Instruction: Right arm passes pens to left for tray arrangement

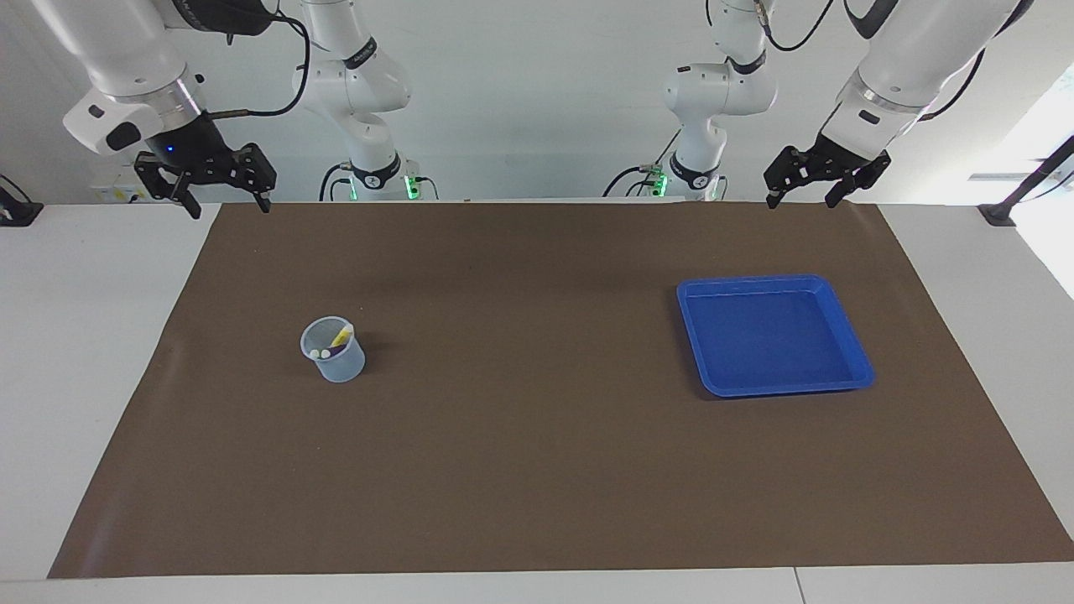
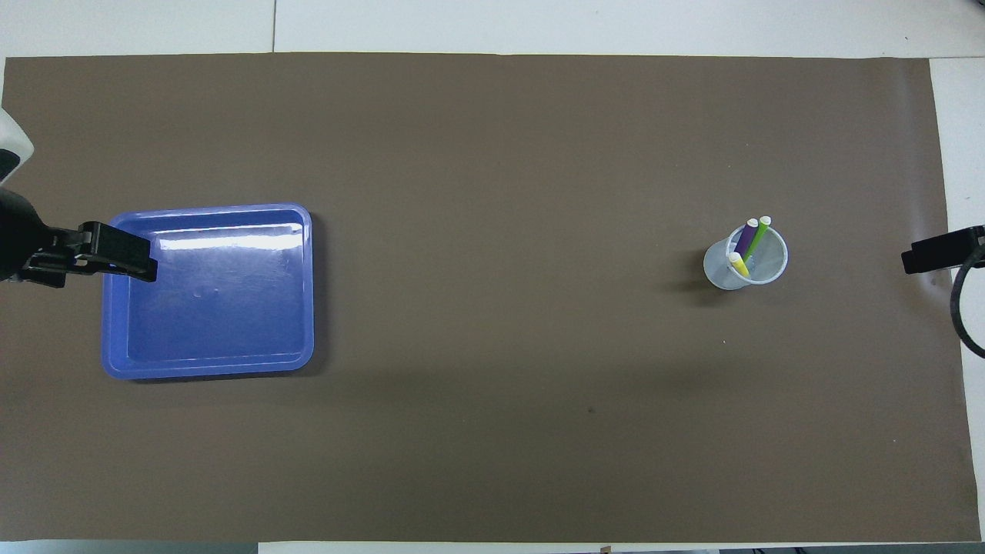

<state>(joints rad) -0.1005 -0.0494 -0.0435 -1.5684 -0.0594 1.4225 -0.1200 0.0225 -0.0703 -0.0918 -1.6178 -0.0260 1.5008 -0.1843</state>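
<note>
You have three slim pens (image 2: pixel 746 245), yellow, purple and green with pale caps, standing tilted in a translucent round cup (image 1: pixel 333 351) on the matte brown mat (image 1: pixel 537 470) toward the right arm's end. The glossy blue tray (image 1: pixel 849 337), square with rounded corners, lies toward the left arm's end. Your right gripper (image 1: pixel 222 202) and left gripper (image 1: pixel 800 198) hang released over the mat's right and left ends.

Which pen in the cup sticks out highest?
The green pen; its pale cap pokes past the cup's rim, above the purple pen and yellow pen.
</note>
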